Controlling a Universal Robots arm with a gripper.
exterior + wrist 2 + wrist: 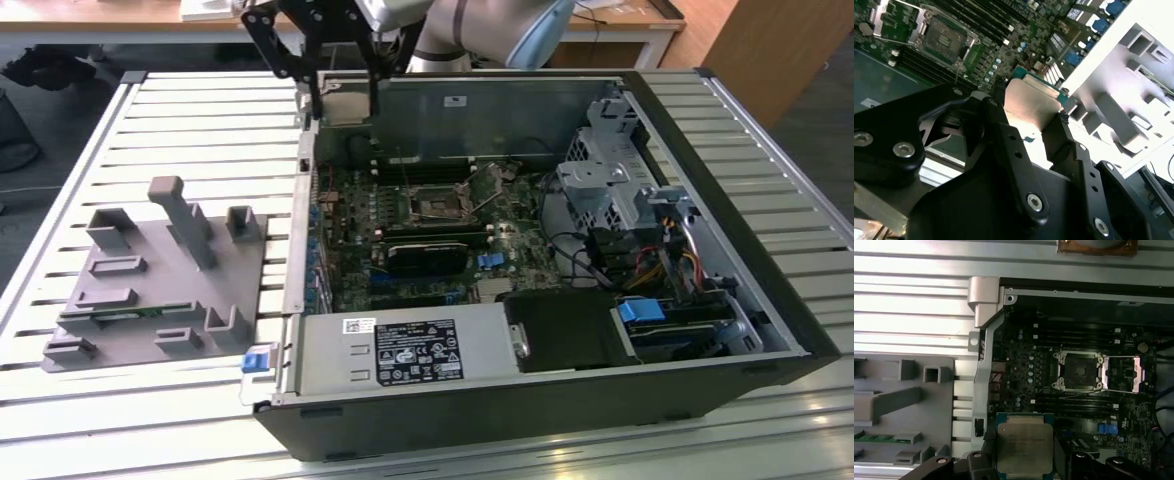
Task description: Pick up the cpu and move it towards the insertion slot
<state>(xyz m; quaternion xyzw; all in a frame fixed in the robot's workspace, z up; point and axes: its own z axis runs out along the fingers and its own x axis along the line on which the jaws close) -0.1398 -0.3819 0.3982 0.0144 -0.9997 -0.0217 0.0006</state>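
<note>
My gripper [340, 85] hangs above the far left corner of the open computer case, shut on the cpu [344, 100]. In the first wrist view the cpu [1024, 445] shows its silver-grey top with a pale rim, held by two opposite edges between the black fingers [979, 462]. The second wrist view shows the same chip [1029, 100] clamped in the gripper [1026, 112]. The insertion slot [438, 200] is a square black socket with a silver frame on the motherboard, inside the case and some way from the chip. It appears in both wrist views [1077, 371] [944, 40], open and unoccupied.
The grey plastic fixture [147, 280] with upright blocks lies on the slatted table at the exterior view's left of the case. The case wall [310, 150] stands between fixture and motherboard. A black card [427, 255], cables and drive cages [607, 190] crowd the case.
</note>
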